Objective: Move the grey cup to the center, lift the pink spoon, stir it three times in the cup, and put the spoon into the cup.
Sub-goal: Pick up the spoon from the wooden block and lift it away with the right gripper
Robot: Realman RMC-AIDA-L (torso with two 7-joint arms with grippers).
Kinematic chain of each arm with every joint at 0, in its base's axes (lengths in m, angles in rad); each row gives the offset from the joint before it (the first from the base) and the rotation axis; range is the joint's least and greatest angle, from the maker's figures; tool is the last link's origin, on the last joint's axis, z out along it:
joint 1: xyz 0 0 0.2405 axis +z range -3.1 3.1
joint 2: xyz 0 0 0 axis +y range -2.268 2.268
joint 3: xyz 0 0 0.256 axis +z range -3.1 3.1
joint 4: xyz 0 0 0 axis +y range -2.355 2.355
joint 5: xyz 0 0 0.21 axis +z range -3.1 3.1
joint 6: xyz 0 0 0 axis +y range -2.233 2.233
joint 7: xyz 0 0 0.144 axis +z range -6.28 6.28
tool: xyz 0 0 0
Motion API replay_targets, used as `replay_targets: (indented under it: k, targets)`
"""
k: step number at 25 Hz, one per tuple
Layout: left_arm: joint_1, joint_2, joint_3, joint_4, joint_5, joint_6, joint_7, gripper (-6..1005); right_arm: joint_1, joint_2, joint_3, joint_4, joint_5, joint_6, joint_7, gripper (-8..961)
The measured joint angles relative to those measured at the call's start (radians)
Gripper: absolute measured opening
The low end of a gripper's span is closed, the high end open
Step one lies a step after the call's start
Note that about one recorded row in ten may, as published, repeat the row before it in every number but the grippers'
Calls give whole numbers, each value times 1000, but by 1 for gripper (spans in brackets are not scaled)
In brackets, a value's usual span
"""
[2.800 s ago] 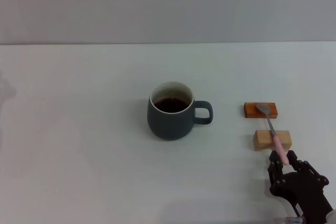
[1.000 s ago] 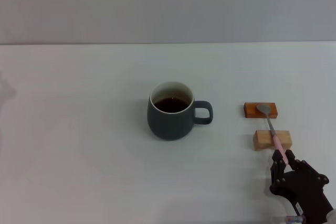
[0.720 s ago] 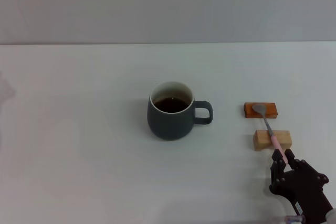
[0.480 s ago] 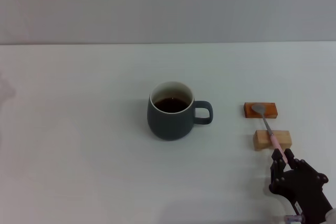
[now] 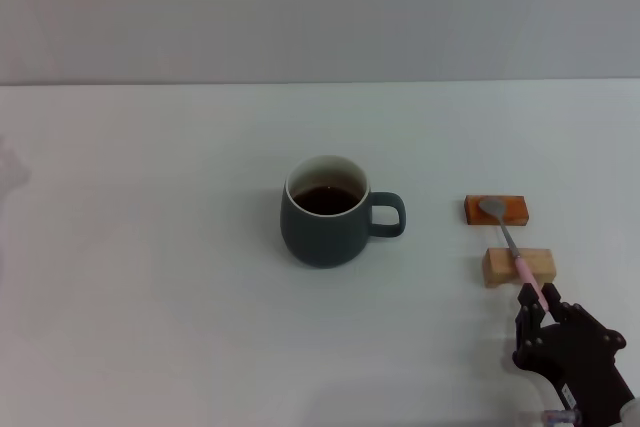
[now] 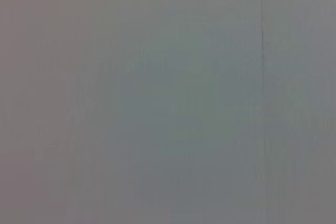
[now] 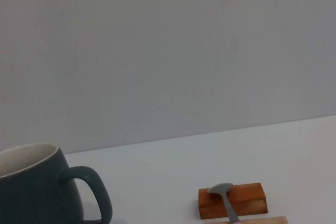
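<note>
The grey cup (image 5: 322,232) stands mid-table with dark liquid inside and its handle pointing right; it also shows in the right wrist view (image 7: 31,192). The pink spoon (image 5: 512,247) lies right of it, its metal bowl over the orange-brown flat block (image 5: 496,210) and its pink handle across the light wooden block (image 5: 519,266). My right gripper (image 5: 539,305) is at the table's front right, shut on the end of the spoon's handle. The spoon's bowl shows in the right wrist view (image 7: 224,195). My left gripper is out of view.
The white table (image 5: 150,277) runs to a grey wall behind. The orange-brown block also shows in the right wrist view (image 7: 247,198). The left wrist view shows only a plain grey surface.
The spoon's bowl has shifted slightly left on the orange-brown block. The right gripper has stayed at the handle's end. The cup has not moved.
</note>
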Motion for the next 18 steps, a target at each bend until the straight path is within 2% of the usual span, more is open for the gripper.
replay_targets:
  k: [18]
  targets:
    - [0,0,-2,-6,0,-4,0,-2,-1,-1,6,1,0,-16,-32,156]
